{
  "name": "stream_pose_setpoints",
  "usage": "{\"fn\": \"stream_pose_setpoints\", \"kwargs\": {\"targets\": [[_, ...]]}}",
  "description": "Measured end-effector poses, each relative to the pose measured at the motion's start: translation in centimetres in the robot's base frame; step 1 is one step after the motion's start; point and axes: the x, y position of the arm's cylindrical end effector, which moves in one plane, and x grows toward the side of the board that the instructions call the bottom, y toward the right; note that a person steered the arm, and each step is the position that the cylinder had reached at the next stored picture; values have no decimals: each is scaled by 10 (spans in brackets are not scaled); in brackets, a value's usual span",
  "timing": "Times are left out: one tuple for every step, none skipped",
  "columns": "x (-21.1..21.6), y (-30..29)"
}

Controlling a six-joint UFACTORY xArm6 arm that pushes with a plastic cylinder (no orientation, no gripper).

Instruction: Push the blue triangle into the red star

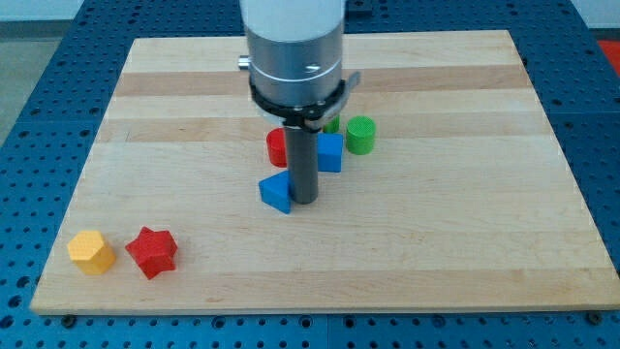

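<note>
The blue triangle [275, 191] lies near the middle of the wooden board. My tip [304, 200] stands right against its right side, touching or nearly touching it. The red star [152, 251] sits far off at the view's lower left, well apart from the triangle. The rod comes down from the arm's grey and white body [295, 48] at the view's top centre.
A yellow hexagon-like block [91, 252] lies just left of the red star. Behind the rod are a red block [277, 147], a blue cube [330, 152], a green cylinder [360, 134] and a partly hidden green block [332, 124]. The board's edge [310, 308] runs along the view's bottom.
</note>
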Motion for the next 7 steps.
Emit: {"fn": "stream_pose_setpoints", "kwargs": {"targets": [[0,-17],[-1,-34],[-10,-45],[-20,-61],[-20,-82],[-20,-102],[-18,-124]]}}
